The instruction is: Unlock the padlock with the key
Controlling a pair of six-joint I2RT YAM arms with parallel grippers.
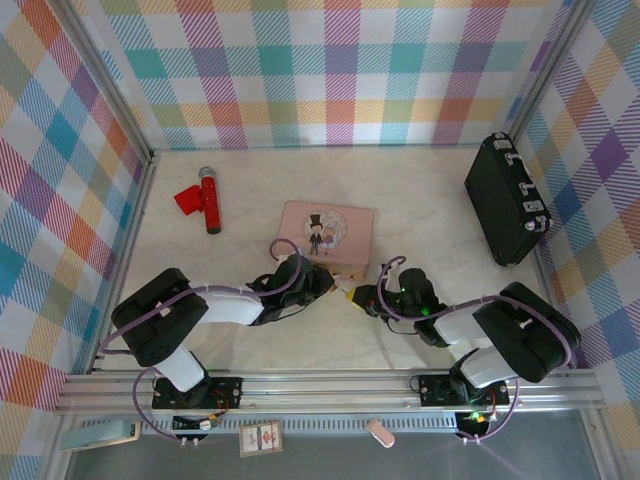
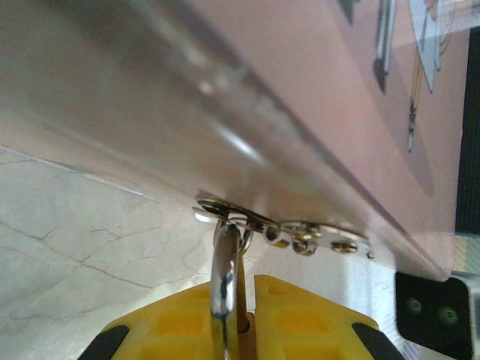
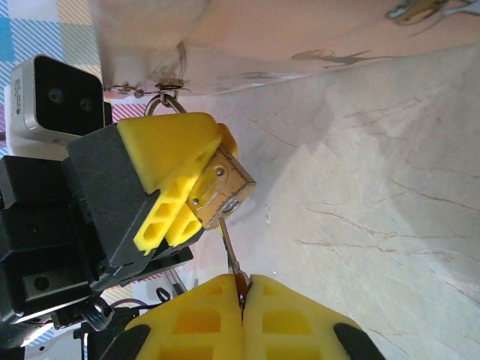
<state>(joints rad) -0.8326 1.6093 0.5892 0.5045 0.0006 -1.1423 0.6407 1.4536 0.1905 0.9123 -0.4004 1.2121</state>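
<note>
- Left gripper point(image 2: 244, 322): closed on the body of the small brass-gold padlock point(image 3: 223, 186). The padlock's silvery shackle point(image 2: 222, 289) passes through the metal hasp point(image 2: 251, 223) on the near wall of the pink illustrated tin box point(image 1: 345, 225).
- Right gripper point(image 3: 241, 304): pinched tight on the head of the thin grey metal key point(image 3: 229, 251). The blade tip meets the padlock's bottom face; whether it sits in the keyway cannot be told.
- Risk, slip: only a sliver of the key is pinched. A twist is likely to roll it between the pads instead of turning the cylinder.
- Risk, misalignment: the key stands at a slant to the padlock. An off-axis push may bend the blade or skid it off the face.
- Risk, drag: the padlock is tethered to the hasp. A pull by either arm may shift the tin.
- Clearance: the two grippers stand nose to nose, just beside the tin wall and close above the pale marbled worktop point(image 3: 360, 225). Room for wrist roll is tight.
- Open room: retreat space lies toward the arm bases. The red cylindrical object point(image 1: 205, 200) and the black case point(image 1: 507, 198) are well apart.
</note>
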